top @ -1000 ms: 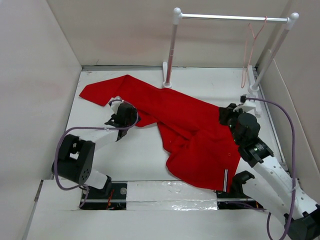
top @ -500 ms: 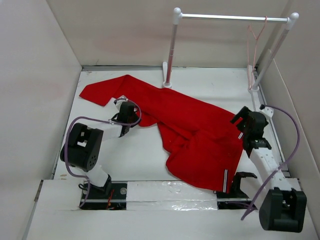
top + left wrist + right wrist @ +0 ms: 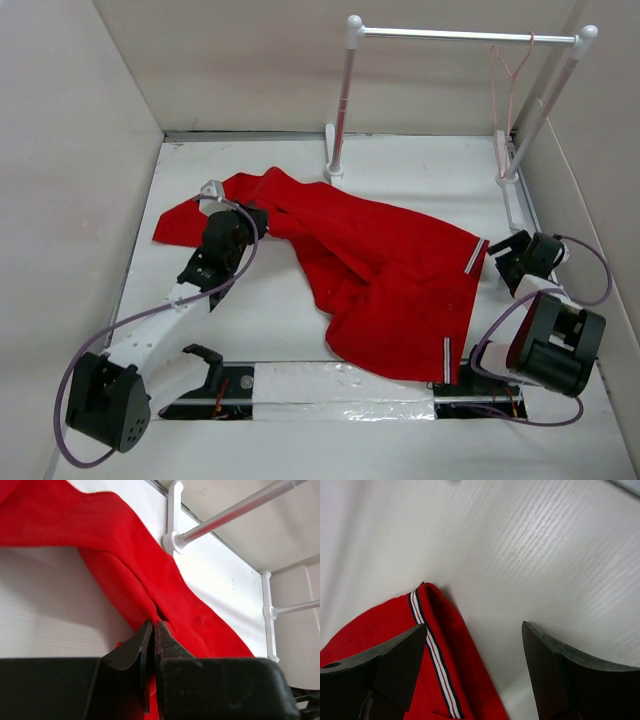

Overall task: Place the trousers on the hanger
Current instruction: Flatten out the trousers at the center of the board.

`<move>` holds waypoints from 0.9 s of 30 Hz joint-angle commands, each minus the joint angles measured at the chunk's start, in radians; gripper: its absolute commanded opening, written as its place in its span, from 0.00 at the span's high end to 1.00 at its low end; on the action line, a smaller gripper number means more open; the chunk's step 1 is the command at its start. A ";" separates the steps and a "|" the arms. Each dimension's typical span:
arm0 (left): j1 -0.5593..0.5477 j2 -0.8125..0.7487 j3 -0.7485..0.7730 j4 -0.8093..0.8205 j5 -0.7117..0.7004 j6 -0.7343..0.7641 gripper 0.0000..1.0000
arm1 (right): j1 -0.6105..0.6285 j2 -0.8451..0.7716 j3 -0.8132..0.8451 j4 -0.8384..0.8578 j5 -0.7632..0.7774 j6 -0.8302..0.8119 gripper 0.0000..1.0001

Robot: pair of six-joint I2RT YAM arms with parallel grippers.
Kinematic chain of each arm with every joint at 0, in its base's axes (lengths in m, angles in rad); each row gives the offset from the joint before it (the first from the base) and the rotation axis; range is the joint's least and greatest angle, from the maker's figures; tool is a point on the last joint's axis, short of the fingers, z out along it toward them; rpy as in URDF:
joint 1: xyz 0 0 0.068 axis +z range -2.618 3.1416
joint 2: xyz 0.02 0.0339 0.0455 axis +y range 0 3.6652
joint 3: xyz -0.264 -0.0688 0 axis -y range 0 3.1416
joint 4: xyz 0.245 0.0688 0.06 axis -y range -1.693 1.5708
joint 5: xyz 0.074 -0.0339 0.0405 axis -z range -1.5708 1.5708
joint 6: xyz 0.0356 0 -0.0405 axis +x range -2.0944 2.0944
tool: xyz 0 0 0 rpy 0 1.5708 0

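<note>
One pair of trousers (image 3: 390,275) lies spread across the table (image 3: 420,170), from far left to near right. The left gripper (image 3: 252,215) is closed tight on a fold of one leg at the far left. The right gripper (image 3: 505,258) is spread wide and holds nothing, just right of the trousers' striped edge. One hanger (image 3: 494,90) hangs on the single rack (image 3: 460,35), far right.
</note>
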 commanded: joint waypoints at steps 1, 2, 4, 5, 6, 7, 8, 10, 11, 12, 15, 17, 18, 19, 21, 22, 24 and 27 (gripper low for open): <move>0.003 -0.078 -0.051 -0.023 -0.047 -0.007 1.00 | -0.019 0.082 0.024 0.120 -0.191 0.048 0.19; 0.003 -0.092 -0.059 -0.031 -0.050 -0.005 1.00 | -0.019 0.101 0.034 0.126 -0.219 0.046 0.19; 0.003 -0.127 -0.070 -0.033 -0.064 0.007 1.00 | -0.010 0.138 0.052 0.149 -0.240 0.054 0.21; 0.003 -0.135 -0.082 -0.036 -0.075 0.010 1.00 | 0.002 0.168 0.052 0.156 -0.256 0.053 0.21; 0.003 -0.144 -0.087 -0.037 -0.078 0.011 1.00 | 0.028 0.181 0.061 0.156 -0.256 0.053 0.21; 0.003 -0.147 -0.091 -0.034 -0.079 0.013 1.00 | 0.044 0.192 0.066 0.156 -0.253 0.048 0.22; 0.003 -0.144 -0.097 -0.031 -0.079 0.015 1.00 | 0.059 0.202 0.072 0.153 -0.251 0.045 0.23; 0.003 -0.131 -0.108 -0.022 -0.067 0.019 1.00 | 0.107 0.199 0.087 0.135 -0.238 0.033 0.23; 0.003 -0.124 -0.114 -0.021 -0.067 0.019 1.00 | 0.119 0.195 0.089 0.133 -0.218 0.031 0.25; 0.003 -0.111 -0.117 -0.013 -0.061 0.019 1.00 | 0.128 0.193 0.092 0.135 -0.216 0.030 0.28; 0.003 -0.094 -0.114 0.002 -0.043 0.028 1.00 | 0.138 0.233 0.109 0.155 -0.219 0.042 0.47; 0.003 -0.092 -0.104 -0.002 -0.030 0.033 1.00 | 0.148 0.258 0.126 0.187 -0.240 0.062 0.75; 0.003 -0.097 -0.102 -0.002 -0.018 0.033 1.00 | 0.157 0.264 0.127 0.213 -0.245 0.068 0.88; 0.003 -0.100 -0.102 -0.001 -0.015 0.027 1.00 | 0.167 0.258 0.132 0.239 -0.242 0.083 1.00; 0.003 -0.104 -0.094 0.019 -0.004 0.001 1.00 | 0.181 0.232 0.158 0.251 -0.204 0.100 1.00; 0.003 -0.098 -0.087 0.063 0.012 -0.013 1.00 | 0.194 0.191 0.169 0.261 -0.182 0.117 1.00; 0.003 -0.054 -0.004 0.049 0.051 -0.021 1.00 | 0.194 0.158 0.226 0.256 -0.115 0.143 1.00; 0.015 -0.016 0.094 0.012 0.103 -0.019 1.00 | 0.194 0.167 0.370 0.217 -0.005 0.143 1.00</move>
